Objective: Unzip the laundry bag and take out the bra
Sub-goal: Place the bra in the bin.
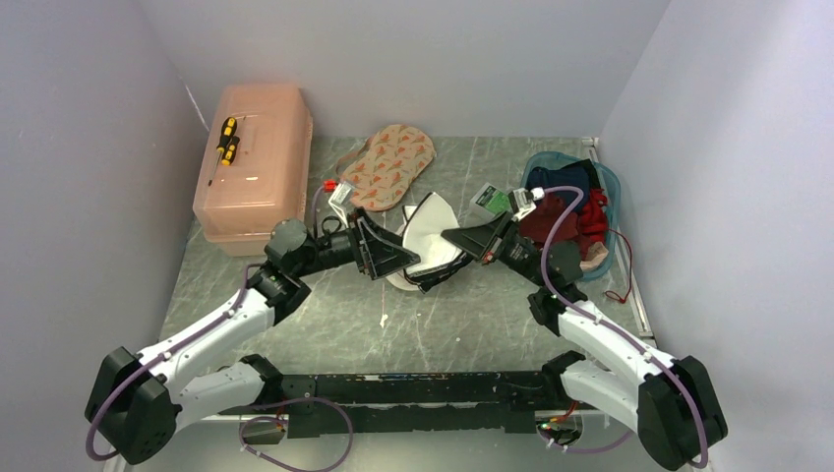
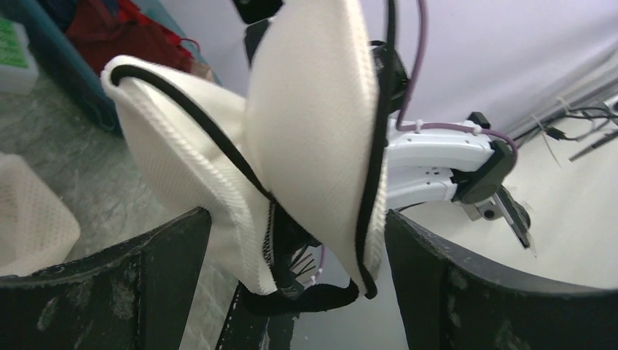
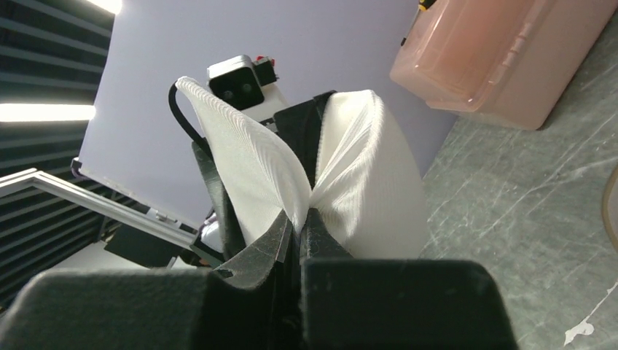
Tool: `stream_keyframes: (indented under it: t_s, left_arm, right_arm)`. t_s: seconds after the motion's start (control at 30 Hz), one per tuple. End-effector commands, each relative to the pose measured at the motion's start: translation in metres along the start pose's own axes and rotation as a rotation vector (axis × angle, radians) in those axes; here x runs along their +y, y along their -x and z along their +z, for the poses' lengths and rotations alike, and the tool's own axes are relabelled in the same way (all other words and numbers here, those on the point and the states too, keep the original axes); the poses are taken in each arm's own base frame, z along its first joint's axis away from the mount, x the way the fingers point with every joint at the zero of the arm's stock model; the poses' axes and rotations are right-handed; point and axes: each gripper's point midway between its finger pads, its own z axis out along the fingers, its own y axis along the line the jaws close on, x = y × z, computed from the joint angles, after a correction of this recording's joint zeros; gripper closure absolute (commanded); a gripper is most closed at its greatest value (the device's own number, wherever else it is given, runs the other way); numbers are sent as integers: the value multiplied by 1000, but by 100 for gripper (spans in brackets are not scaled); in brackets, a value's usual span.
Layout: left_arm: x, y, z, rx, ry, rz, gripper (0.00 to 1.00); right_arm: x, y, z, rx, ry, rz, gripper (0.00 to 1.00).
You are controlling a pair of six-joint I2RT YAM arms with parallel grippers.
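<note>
Laundry bag (image 1: 430, 234) held up over counter (image 1: 344, 324) centre, black zipper seam gaping: unzipping seemingly partway.

Right tool (image 3: 297, 219) pinched tight on bag mesh.

Left tool (image 2: 295, 219) spread wide, straddling bag, gripping nothing.

Bra not identifiable; dark maroon cloth (image 1: 544, 218) lies in teal basket (image 1: 615, 187), cannot tell whether bra.

Open table (image 1: 334, 315) lies before the laundry bag (image 1: 430, 231); pink box (image 1: 258, 157) and teal basket (image 1: 615, 187) block the far corners.

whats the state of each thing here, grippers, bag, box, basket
right gripper: shut on the laundry bag
left gripper: open, a finger either side of the laundry bag
laundry bag: pinched and creased, zip unclear
pink box: lid closed
teal basket: holds clothes
</note>
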Motion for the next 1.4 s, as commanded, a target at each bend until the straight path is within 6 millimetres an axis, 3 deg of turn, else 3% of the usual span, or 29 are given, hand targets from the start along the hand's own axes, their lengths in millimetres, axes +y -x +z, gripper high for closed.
stream_keyframes:
  t_s: [0.0, 0.23, 0.63, 0.8, 1.1, 1.13, 1.23, 1.3, 1.37]
  left_arm:
    - [-3, 14, -3, -37, 61, 50, 6]
    - [-12, 20, -9, -43, 74, 80, 6]
    - [-30, 26, 8, -19, -68, 52, 7]
    - [-30, 27, 9, -16, -68, 57, 23]
    - [-21, 24, 12, -8, -47, 45, 68]
    - [-20, 24, 13, -8, -44, 47, 73]
    - [-15, 24, 13, -9, -26, 47, 85]
    - [-12, 25, 13, -19, -10, 48, 96]
    - [-9, 26, 13, -32, 2, 47, 97]
  right_arm:
    - [44, 8, 5, -4, 98, -105, 100]
    - [62, 9, 9, 14, 127, -131, 100]
    - [60, 4, 14, 47, 152, -91, 100]
    - [48, 7, 15, 29, 76, -117, 100]
    - [20, 8, 19, 34, -123, -177, 100]
    - [18, 8, 18, 34, -137, -187, 93]
    - [21, 12, 13, 23, -185, -250, 55]
    - [25, 16, 7, 17, -230, -300, 36]
    - [29, 21, -1, 13, -288, -359, 20]
